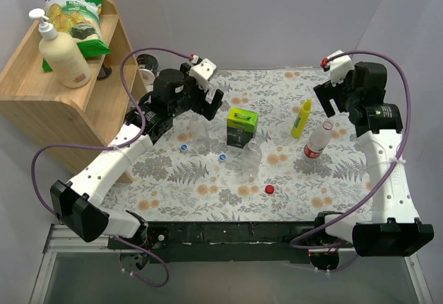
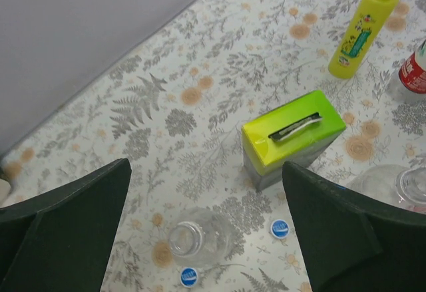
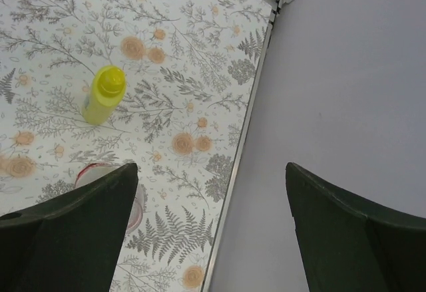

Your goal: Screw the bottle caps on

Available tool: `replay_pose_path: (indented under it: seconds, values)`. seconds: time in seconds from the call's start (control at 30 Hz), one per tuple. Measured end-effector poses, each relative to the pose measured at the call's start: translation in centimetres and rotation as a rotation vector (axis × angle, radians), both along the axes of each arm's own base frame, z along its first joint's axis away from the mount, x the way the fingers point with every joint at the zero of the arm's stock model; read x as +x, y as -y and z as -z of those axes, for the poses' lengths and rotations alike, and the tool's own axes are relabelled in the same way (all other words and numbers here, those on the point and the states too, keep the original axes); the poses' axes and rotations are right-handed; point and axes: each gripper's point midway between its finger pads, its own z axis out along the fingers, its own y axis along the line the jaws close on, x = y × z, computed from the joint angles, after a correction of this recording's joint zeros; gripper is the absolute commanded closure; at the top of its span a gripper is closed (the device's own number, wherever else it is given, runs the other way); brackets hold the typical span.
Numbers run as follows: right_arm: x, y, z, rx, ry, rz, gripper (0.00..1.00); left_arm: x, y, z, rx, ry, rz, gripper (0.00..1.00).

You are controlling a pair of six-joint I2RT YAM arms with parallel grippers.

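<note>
Three clear bottles stand open on the flowered cloth: one (image 1: 201, 135) just below my left gripper (image 1: 207, 104), one (image 1: 252, 153) in the middle, and a red-and-white labelled one (image 1: 316, 142) leaning at the right. Two blue caps (image 1: 184, 147) (image 1: 223, 157) lie by the left bottle and a red cap (image 1: 269, 189) lies near the front. In the left wrist view my open, empty left gripper (image 2: 205, 169) hovers over the bottle (image 2: 197, 239) and the blue caps (image 2: 189, 277) (image 2: 280, 227). My right gripper (image 1: 329, 102) (image 3: 212, 169) is open and empty, raised near the labelled bottle (image 3: 100, 171).
A green box (image 1: 242, 125) stands mid-table, also in the left wrist view (image 2: 293, 136). A yellow squeeze bottle (image 1: 301, 118) (image 3: 103, 96) stands behind the labelled bottle. A wooden shelf (image 1: 41, 103) at far left holds a cream pump bottle (image 1: 64, 58) and a chips bag (image 1: 76, 10). The wall borders the table's right edge (image 3: 246, 129).
</note>
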Motion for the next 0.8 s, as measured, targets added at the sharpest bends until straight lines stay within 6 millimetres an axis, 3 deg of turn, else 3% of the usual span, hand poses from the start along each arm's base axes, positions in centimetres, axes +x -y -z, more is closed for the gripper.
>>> replay_pose_path:
  seconds: [0.1, 0.17, 0.3, 0.4, 0.47, 0.6, 0.8]
  values:
    - [0.0, -1.6, 0.2, 0.030, -0.052, -0.092, 0.10, -0.9, -0.3, 3.0, 0.002, -0.079, -0.010, 0.02]
    - [-0.7, -4.2, 0.0, 0.078, -0.085, -0.249, 0.13, -1.6, -0.4, 4.2, -0.005, -0.121, -0.004, 0.02]
    - [-4.0, -11.8, -0.4, 0.178, -0.135, -0.612, 0.19, -3.3, -0.4, 5.1, -0.038, -0.171, 0.034, 0.02]
    - [-7.5, -18.4, 0.7, 0.220, -0.234, -0.880, 0.19, -4.4, -0.4, 4.9, -0.070, -0.191, 0.067, 0.02]
    - [-9.8, -21.9, 2.0, 0.241, -0.312, -1.019, 0.18, -5.2, -0.5, 4.6, -0.090, -0.195, 0.093, 0.02]
    - [-12.2, -24.3, 4.8, 0.230, -0.419, -1.128, 0.21, -6.0, -1.5, 3.6, -0.132, -0.193, 0.125, 0.02]
    - [-12.5, -25.8, 7.2, 0.195, -0.501, -1.182, 0.26, -5.8, -3.6, 2.4, -0.183, -0.187, 0.126, 0.02]
